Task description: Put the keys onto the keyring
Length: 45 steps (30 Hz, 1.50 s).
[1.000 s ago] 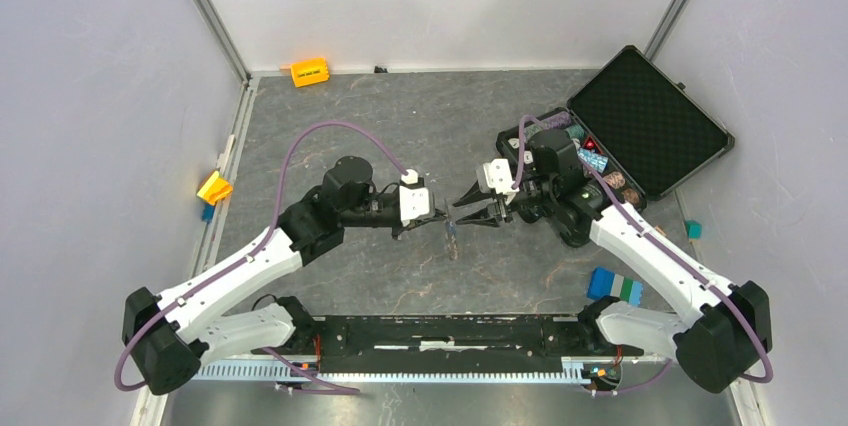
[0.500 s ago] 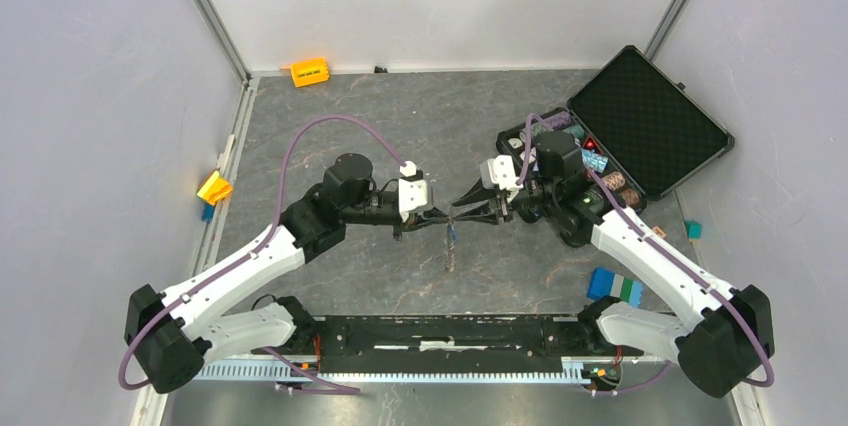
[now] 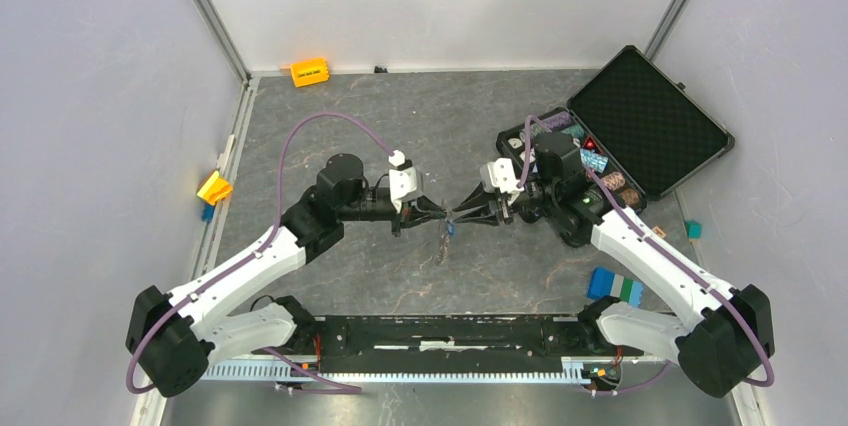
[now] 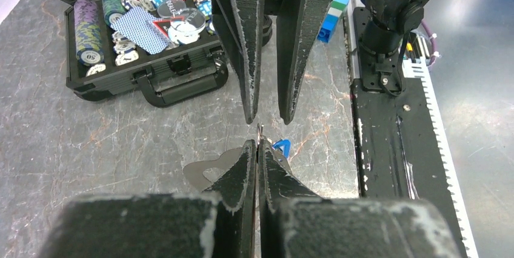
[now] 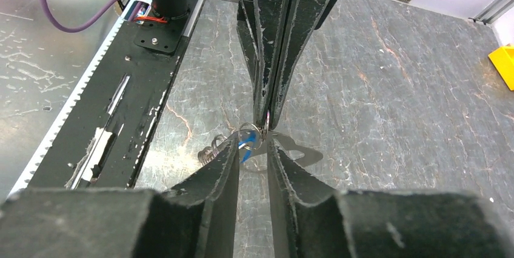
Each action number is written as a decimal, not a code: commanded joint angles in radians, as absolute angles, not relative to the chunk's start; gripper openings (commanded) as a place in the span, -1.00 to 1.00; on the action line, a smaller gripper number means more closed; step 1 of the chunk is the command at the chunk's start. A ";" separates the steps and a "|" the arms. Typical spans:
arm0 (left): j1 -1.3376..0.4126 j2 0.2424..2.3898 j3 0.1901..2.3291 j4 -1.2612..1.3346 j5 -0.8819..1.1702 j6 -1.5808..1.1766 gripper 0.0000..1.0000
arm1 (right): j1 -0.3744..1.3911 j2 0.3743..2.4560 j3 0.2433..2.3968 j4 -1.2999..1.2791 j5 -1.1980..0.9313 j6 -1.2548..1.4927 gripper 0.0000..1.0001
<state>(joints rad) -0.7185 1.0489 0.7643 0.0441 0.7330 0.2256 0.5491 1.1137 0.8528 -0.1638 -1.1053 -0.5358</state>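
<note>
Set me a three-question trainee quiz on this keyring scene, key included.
1. True or false: the left claw is shut on the keyring.
2. Where does the open poker-chip case sit? A) beside the left arm's base B) at the far right of the table C) between the two claws
3. What colour is the head of the key hanging beneath the keyring?
Key: 1 true; 2 B; 3 blue.
</note>
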 commanded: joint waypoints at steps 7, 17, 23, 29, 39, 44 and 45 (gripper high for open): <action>-0.706 1.055 0.750 0.187 0.834 0.122 -0.96 | 0.551 1.113 0.842 -0.049 -1.074 -0.439 -0.44; -0.704 1.057 0.740 0.209 0.822 0.105 -0.96 | 0.551 1.123 0.836 -0.037 -1.088 -0.423 -0.45; -0.698 1.062 0.730 0.239 0.828 0.082 -0.96 | 0.551 1.135 0.833 -0.030 -1.094 -0.415 -0.50; -0.696 1.062 0.729 0.245 0.832 0.076 -0.96 | 0.551 1.135 0.830 -0.022 -1.098 -0.410 -0.64; -0.686 1.056 0.716 0.206 0.822 0.173 -0.86 | 0.552 1.121 0.843 -0.050 -1.049 -0.422 -1.00; -0.686 1.048 0.762 0.026 0.770 0.397 -0.41 | 0.603 1.130 0.924 -0.258 -0.917 -0.563 -1.00; -0.686 1.050 0.777 -0.011 0.753 0.432 -0.37 | 0.608 1.132 0.940 -0.286 -0.896 -0.573 -1.00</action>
